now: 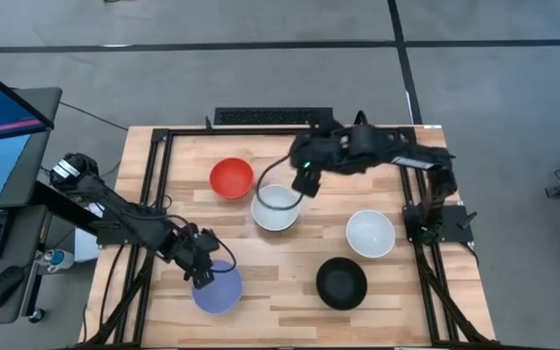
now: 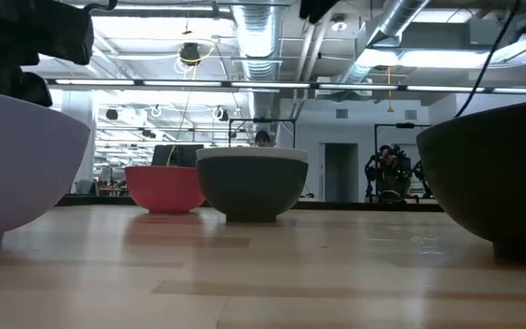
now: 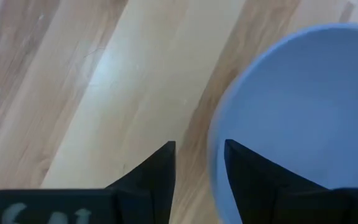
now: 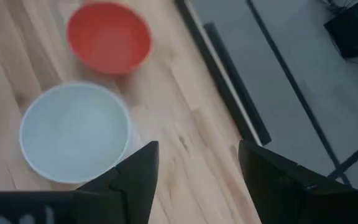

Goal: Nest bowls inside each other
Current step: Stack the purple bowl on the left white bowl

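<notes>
Six bowls stand upright on the wooden table; the middle white one sits inside a dark grey one. The light blue bowl (image 1: 220, 290) (image 3: 297, 106) is near the table's near-left corner. My left gripper (image 1: 205, 272) (image 3: 201, 165) is open at its left rim, one finger inside and one outside. A white bowl (image 1: 276, 207) (image 4: 73, 134) and the red bowl (image 1: 231, 178) (image 4: 109, 37) sit mid-table toward the far side. My right gripper (image 1: 306, 183) (image 4: 197, 165) hangs open above the table, just right of that white bowl. The other white bowl (image 1: 369, 233) and the black bowl (image 1: 341, 283) stand to the right. My left gripper straddles the light blue bowl's left rim (image 3: 215, 155) from above, pointing down. One finger (image 3: 247, 174) is inside the bowl and the other (image 3: 157, 171) outside, with bare table between the outer finger and the rim. Whether the inner finger touches the wall, I cannot tell.
A black frame (image 1: 158, 185) runs along the table's left, far and right edges. A keyboard (image 1: 272, 117) lies past the far edge, and a monitor and mouse stand off the left side. There is bare wood between the blue and black bowls (image 1: 280, 292).
</notes>
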Controlling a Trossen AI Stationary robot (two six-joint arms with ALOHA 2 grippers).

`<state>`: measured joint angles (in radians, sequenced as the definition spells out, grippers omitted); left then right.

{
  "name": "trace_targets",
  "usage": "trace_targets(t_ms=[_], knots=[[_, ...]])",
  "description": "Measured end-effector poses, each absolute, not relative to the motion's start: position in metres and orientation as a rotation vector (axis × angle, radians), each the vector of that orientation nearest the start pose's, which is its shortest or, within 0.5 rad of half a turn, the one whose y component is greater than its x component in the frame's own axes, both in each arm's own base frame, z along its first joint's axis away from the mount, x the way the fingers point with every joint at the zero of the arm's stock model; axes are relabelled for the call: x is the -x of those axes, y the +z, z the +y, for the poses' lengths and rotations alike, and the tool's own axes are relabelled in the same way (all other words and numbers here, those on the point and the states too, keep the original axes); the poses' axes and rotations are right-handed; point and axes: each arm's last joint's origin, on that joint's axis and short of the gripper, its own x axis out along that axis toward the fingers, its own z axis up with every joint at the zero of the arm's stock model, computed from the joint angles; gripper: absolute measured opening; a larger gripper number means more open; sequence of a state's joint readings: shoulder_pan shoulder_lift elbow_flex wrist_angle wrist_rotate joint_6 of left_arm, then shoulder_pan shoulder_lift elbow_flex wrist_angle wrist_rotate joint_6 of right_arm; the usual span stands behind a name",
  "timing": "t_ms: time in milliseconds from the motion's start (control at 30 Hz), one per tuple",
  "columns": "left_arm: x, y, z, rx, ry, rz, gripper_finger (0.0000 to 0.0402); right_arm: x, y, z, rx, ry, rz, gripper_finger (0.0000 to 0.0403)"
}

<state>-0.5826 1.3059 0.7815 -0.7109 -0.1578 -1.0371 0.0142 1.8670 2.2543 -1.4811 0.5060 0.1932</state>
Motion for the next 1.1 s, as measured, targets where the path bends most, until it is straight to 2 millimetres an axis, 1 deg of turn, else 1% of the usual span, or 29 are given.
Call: trace_targets(t_ms=[167, 300, 400, 567, 667, 733, 833, 867, 1000, 1100], knots=[[-0.193, 0.197, -0.122, 0.501, 0.233, 1.176, 0.0129, -0.32, 0.44, -0.021, 0.099, -0.582, 0.992, 0.0245], [-0.193, 0.196, -0.122, 0.493, 0.223, 1.196, 0.0128, -0.31, 0.443, -0.03, 0.105, -0.612, 1.015, 0.0245], [-0.195, 0.19, -0.124, 0.47, 0.233, 1.223, 0.0126, -0.308, 0.444, -0.034, 0.101, -0.623, 1.022, 0.0245], [-0.202, 0.168, -0.13, 0.411, 0.238, 1.319, 0.0126, -0.308, 0.443, -0.036, 0.12, -0.616, 1.043, 0.0245], [-0.206, 0.162, -0.133, 0.41, 0.206, 1.332, 0.0111, -0.308, 0.442, -0.036, 0.135, -0.606, 1.049, 0.0245], [-0.208, 0.164, -0.133, 0.41, 0.193, 1.324, 0.0083, -0.308, 0.442, -0.036, 0.146, -0.599, 1.053, 0.0245], [-0.211, 0.171, -0.129, 0.411, 0.176, 1.313, 0.0021, -0.308, 0.442, -0.039, 0.141, -0.605, 1.055, 0.0245], [-0.212, 0.174, -0.127, 0.415, 0.169, 1.303, 0.0012, -0.308, 0.442, -0.041, 0.14, -0.609, 1.057, 0.0245], [-0.221, 0.191, -0.118, 0.443, 0.142, 1.263, 0.0004, -0.307, 0.442, -0.049, 0.14, -0.626, 1.065, 0.0245], [-0.23, 0.207, -0.108, 0.435, 0.147, 1.241, 0.0002, -0.306, 0.442, -0.056, 0.148, -0.634, 1.076, 0.0245]])
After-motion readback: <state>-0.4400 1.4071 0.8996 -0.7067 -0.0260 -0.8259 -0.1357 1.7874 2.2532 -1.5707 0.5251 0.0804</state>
